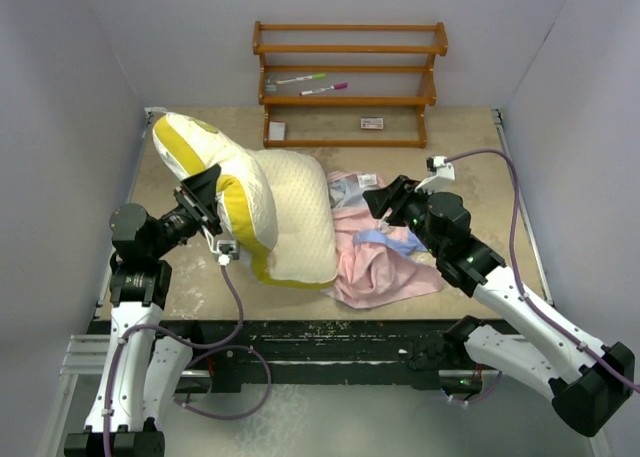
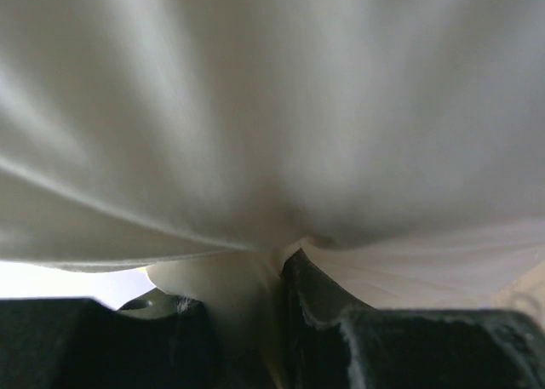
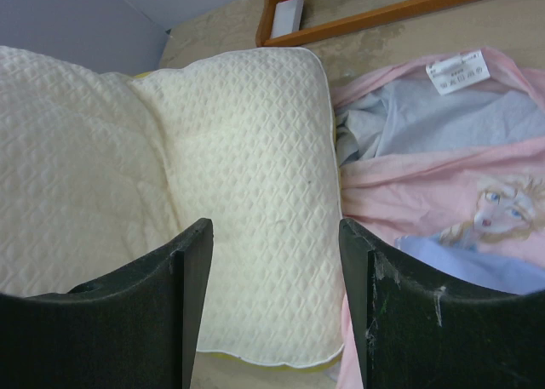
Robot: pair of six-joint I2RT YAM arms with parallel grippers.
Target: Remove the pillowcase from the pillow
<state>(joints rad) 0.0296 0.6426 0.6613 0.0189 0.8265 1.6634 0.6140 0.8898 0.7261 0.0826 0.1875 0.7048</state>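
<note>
The cream quilted pillow [image 1: 298, 212] with its yellow side band lies bare at the table's centre-left, and its left half is raised and folded over. My left gripper [image 1: 213, 203] presses into that raised yellow side. In the left wrist view the left gripper [image 2: 247, 321] is shut on a fold of the pillow [image 2: 272, 108], which fills the frame. The pillowcase [image 1: 385, 262] lies crumpled to the pillow's right, pink side mostly up. My right gripper [image 1: 378, 199] hovers open over it. In the right wrist view the right gripper [image 3: 274, 236] frames the pillow [image 3: 247, 151], with the pillowcase [image 3: 426, 176] alongside.
A wooden rack [image 1: 350, 82] stands at the back with two markers [image 1: 312, 83] on a shelf and a small card [image 1: 372, 123] below. White walls close in the table on the left, back and right.
</note>
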